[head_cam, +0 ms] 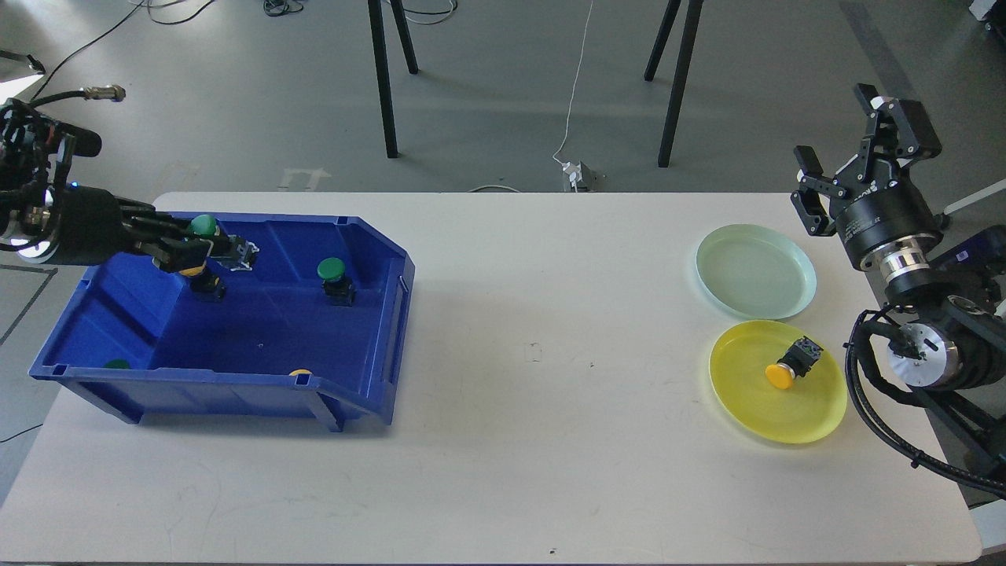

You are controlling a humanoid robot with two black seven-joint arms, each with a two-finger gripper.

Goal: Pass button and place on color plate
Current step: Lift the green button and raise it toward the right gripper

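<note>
My left gripper [206,250] is shut on a green button [203,226] and holds it above the back left of the blue bin [369,314]. Another green button [334,277] and a yellow button [203,281], partly hidden under my gripper, stand in the bin. A green cap [117,364] and a yellow cap [299,373] peek over the bin's front wall. At the right lie a pale green plate [754,271] and a yellow plate [754,409] with a yellow button [790,366] on it. My right gripper [842,141] is open and empty beyond the table's right edge.
The bin stands at the table's left. Black stand legs [383,79] and a white cable [574,94] are on the floor behind the table. The table's right edge runs close to my right arm [927,346].
</note>
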